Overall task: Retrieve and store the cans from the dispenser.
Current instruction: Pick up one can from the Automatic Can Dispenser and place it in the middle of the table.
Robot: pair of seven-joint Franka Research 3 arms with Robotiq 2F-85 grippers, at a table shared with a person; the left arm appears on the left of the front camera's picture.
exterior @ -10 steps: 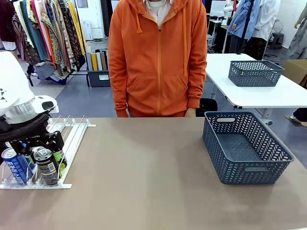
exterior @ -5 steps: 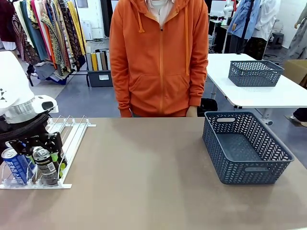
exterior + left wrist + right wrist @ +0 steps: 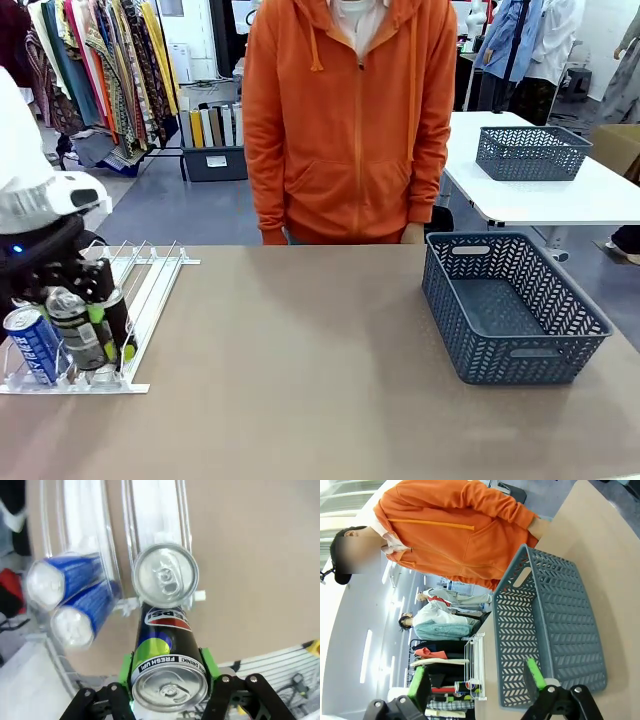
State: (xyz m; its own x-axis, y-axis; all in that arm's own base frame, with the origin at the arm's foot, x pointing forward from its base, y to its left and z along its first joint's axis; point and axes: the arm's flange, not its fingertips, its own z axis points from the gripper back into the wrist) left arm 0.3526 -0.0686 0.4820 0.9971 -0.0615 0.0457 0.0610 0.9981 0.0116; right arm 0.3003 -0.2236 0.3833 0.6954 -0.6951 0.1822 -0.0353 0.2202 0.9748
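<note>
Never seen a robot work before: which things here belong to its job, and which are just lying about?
Job: dispenser; blue cans; dark can, gripped by the left gripper; near basket, probably for storing cans.
Lying about: far basket on another table; clothes rack behind.

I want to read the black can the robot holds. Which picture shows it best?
The left wrist view: the black can sits close up between the green pads of the left gripper, print readable. The front view shows it small, partly behind the gripper. The right wrist view is too far to tell.
</note>
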